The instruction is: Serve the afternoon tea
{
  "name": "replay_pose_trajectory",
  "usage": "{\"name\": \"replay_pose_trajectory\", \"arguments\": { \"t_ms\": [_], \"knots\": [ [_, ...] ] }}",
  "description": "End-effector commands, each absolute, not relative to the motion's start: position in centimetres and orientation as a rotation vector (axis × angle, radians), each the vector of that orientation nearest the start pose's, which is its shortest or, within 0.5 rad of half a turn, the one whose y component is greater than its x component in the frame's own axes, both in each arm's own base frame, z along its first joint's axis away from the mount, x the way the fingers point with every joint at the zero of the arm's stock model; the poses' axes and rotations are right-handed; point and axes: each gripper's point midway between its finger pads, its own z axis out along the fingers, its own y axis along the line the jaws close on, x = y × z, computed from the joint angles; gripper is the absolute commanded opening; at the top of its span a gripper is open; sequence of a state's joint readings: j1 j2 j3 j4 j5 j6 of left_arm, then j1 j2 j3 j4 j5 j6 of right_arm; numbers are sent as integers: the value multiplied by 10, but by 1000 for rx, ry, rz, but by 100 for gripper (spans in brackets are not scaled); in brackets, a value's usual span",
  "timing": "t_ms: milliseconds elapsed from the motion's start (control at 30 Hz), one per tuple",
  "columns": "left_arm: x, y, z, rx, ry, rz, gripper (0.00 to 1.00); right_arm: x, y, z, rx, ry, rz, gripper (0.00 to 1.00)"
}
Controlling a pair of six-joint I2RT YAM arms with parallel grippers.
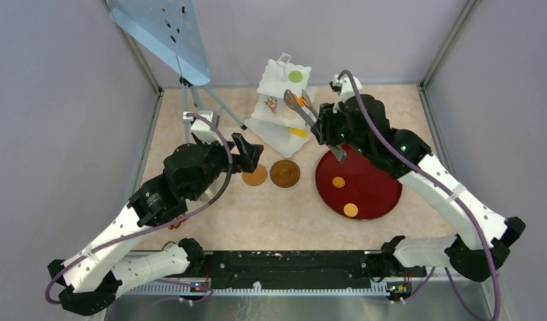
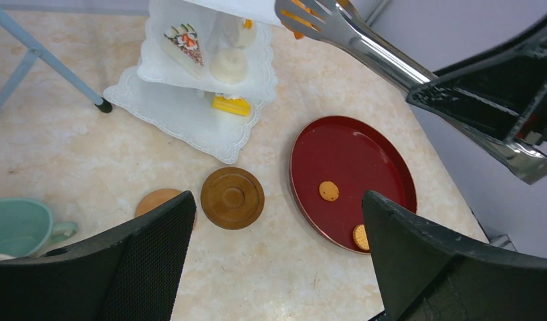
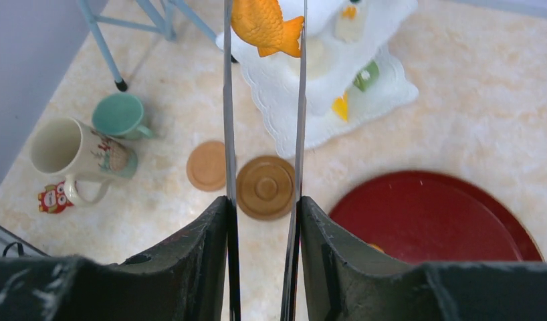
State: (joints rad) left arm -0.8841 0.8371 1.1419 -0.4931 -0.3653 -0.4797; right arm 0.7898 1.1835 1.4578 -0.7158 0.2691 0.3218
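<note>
The right gripper (image 1: 326,130) is clamped on the handles of long metal tongs (image 3: 229,100), its fingers pressing both arms. The tong tips pinch an orange toy fish (image 3: 264,25) at the white lace-edged tiered stand (image 1: 274,137) at the far middle of the table; whether the fish rests on a tier cannot be told. A yellow wedge (image 2: 231,105) lies on the stand's lower tier and a green round sweet (image 1: 295,76) on its top.

The left gripper (image 1: 249,152) hangs with its fingers wide apart, holding nothing, left of two brown wooden discs (image 1: 285,173).

Two orange biscuit discs (image 1: 338,182) lie in the dark-red round tray (image 1: 374,190) on the right. A teal cup (image 3: 120,115) and a cream mug (image 3: 63,150) stand together at the left.
</note>
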Motion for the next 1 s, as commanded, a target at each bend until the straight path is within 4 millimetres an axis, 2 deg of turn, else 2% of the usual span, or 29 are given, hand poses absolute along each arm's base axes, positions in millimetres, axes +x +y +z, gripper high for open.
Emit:
{"name": "replay_pose_trajectory", "arguments": {
  "t_ms": [0, 133, 267, 533, 567, 633, 967],
  "knots": [
    [221, -178, 376, 11, 1733, -640, 99, 301, 265, 395, -331, 1812, 538, 31],
    [219, -170, 377, -8, 1729, -628, 99, 328, 287, 401, -323, 1796, 515, 31],
    [217, -166, 376, -16, 1734, -623, 99, 351, 304, 393, -318, 1806, 478, 31],
    [217, -164, 375, -13, 1731, -611, 99, 378, 323, 390, -307, 1799, 446, 32],
    [218, -166, 383, -23, 1702, -632, 99, 380, 324, 388, -304, 1802, 440, 32],
    [217, -165, 375, -6, 1732, -611, 99, 386, 324, 385, -283, 1809, 415, 32],
    [217, -165, 375, -4, 1730, -609, 99, 400, 322, 370, -231, 1839, 344, 38]
  ]
}}
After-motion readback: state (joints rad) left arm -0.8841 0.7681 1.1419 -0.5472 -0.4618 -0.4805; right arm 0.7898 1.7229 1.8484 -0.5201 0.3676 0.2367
